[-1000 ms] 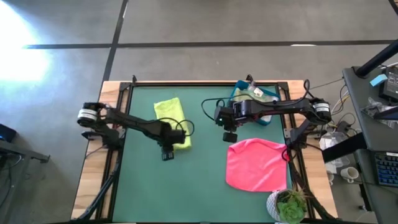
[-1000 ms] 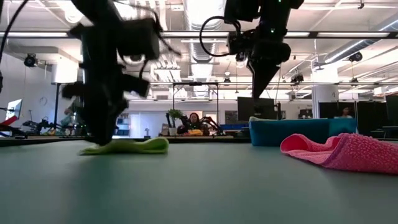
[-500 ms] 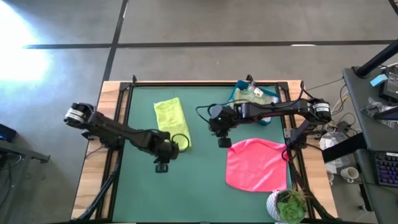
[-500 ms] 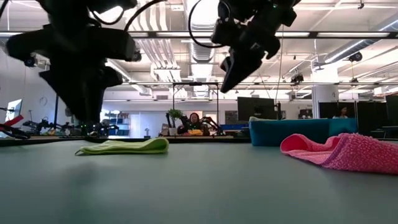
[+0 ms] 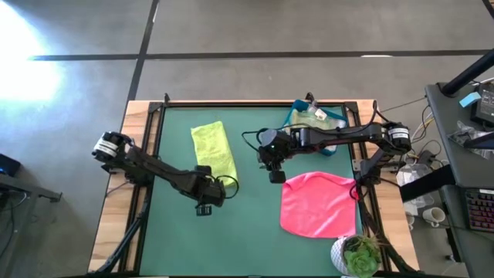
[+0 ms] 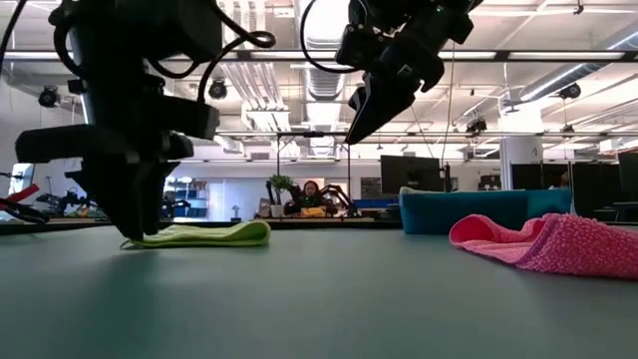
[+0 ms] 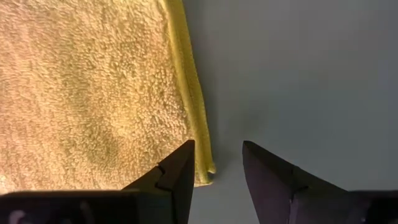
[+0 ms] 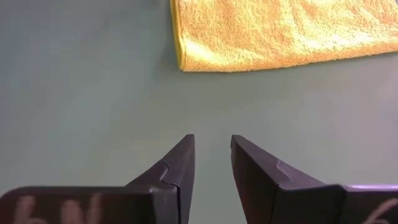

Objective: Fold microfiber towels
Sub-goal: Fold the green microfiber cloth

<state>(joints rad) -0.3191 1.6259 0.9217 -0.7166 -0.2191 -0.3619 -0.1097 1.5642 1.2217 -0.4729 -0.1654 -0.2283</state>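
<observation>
A yellow towel (image 5: 212, 150) lies folded into a long strip on the green table, left of centre; it also shows in the low view (image 6: 204, 234). A hot pink towel (image 5: 318, 202) lies spread flat at the near right. My left gripper (image 5: 203, 207) hovers open at the yellow towel's near corner (image 7: 205, 174), and the corner lies between its fingers (image 7: 217, 168), not gripped. My right gripper (image 5: 275, 176) hangs open in the air by the pink towel's far left corner, slanting down toward the table (image 8: 212, 146).
A blue bin (image 5: 316, 123) holding more cloths stands at the far right, behind my right arm. A potted plant (image 5: 359, 255) sits at the near right corner. Bare green table lies between the two towels and along the near edge.
My left gripper has shifted at the yellow towel's near end toward the table's near edge. My right gripper has tipped from pointing straight down to slanting, and has shifted a little toward the table's left. Both towels have stayed put.
</observation>
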